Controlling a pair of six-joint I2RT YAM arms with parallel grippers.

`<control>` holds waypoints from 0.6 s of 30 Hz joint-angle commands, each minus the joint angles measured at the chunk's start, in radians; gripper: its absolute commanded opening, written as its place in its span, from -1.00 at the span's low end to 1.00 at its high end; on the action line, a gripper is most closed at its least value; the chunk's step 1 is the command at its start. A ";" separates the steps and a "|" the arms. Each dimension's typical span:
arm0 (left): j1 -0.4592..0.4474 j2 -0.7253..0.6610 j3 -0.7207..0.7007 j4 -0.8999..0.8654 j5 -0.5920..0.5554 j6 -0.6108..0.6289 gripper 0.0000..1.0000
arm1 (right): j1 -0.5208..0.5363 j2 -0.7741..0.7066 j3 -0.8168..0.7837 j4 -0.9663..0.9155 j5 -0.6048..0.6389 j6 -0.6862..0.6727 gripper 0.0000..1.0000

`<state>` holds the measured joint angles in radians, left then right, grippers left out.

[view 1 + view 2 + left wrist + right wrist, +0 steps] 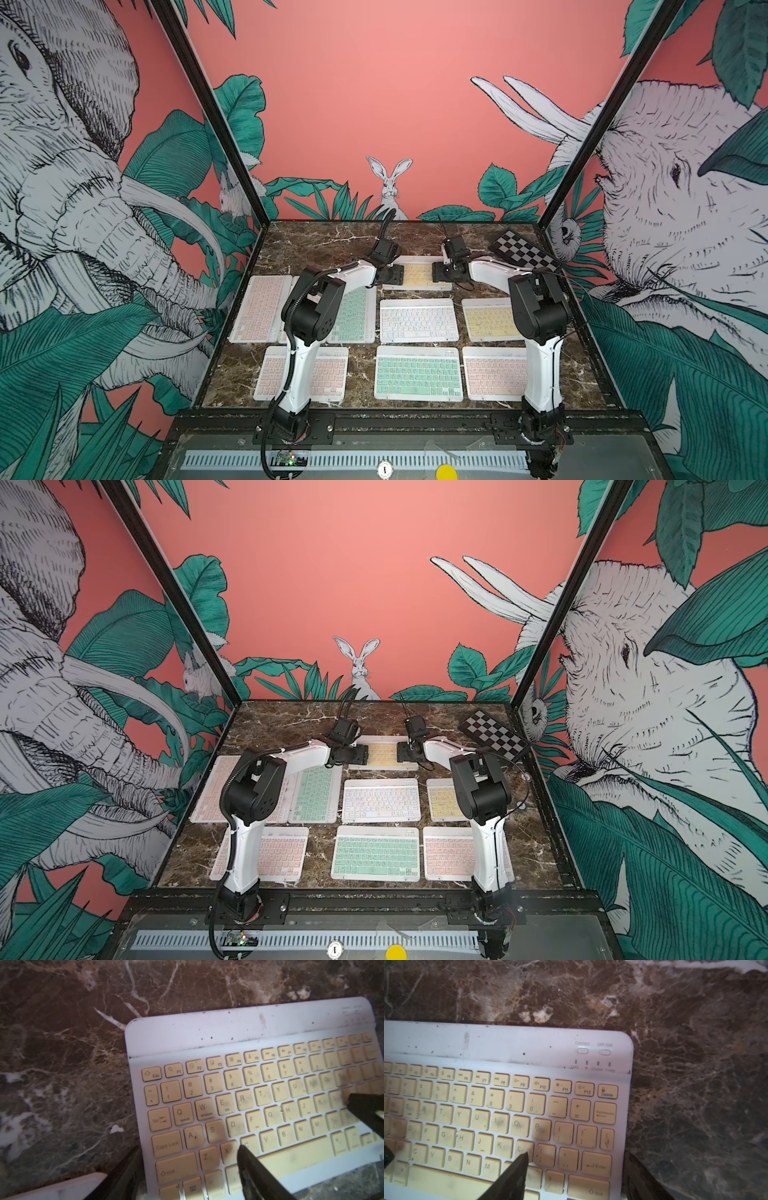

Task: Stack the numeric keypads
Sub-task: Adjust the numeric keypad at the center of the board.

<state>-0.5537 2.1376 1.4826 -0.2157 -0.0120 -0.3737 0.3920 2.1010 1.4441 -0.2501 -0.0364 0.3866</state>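
A yellow-keyed numeric keypad (pixel 417 275) (pixel 382 754) lies flat at the back centre of the marble table, with a gripper at each short end. My left gripper (pixel 398 276) (pixel 188 1147) is open and straddles its left end (pixel 207 1105): one finger rests over the C key, the other sits beyond the edge. At the opposite end (pixel 508 1115) my right gripper (pixel 437 272) (pixel 577 1155) is open too, one finger at the L key and one outside the edge. Several more keypads lie singly in front, among them pink (pixel 259 307), mint (pixel 353 318) and white (pixel 417 321).
A yellow keypad (pixel 490 319), a pink one (pixel 328 374), a mint one (pixel 417 374) and another pink one (pixel 494 372) fill the right and front. A black-and-white checkered board (pixel 524 252) lies at the back right corner. Bare marble (pixel 324 237) runs behind the held-between keypad.
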 commanded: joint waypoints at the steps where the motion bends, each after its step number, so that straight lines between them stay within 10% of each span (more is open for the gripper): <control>1: -0.005 -0.046 -0.051 -0.031 0.015 -0.016 0.46 | 0.024 0.016 -0.026 -0.002 -0.028 0.021 0.41; 18: -0.035 -0.094 -0.111 -0.017 0.008 -0.018 0.45 | 0.030 -0.065 -0.167 0.063 -0.031 0.076 0.40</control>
<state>-0.5678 2.0884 1.4040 -0.1921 -0.0200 -0.3744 0.4007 2.0487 1.3273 -0.1318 -0.0315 0.4252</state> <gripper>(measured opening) 0.722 0.698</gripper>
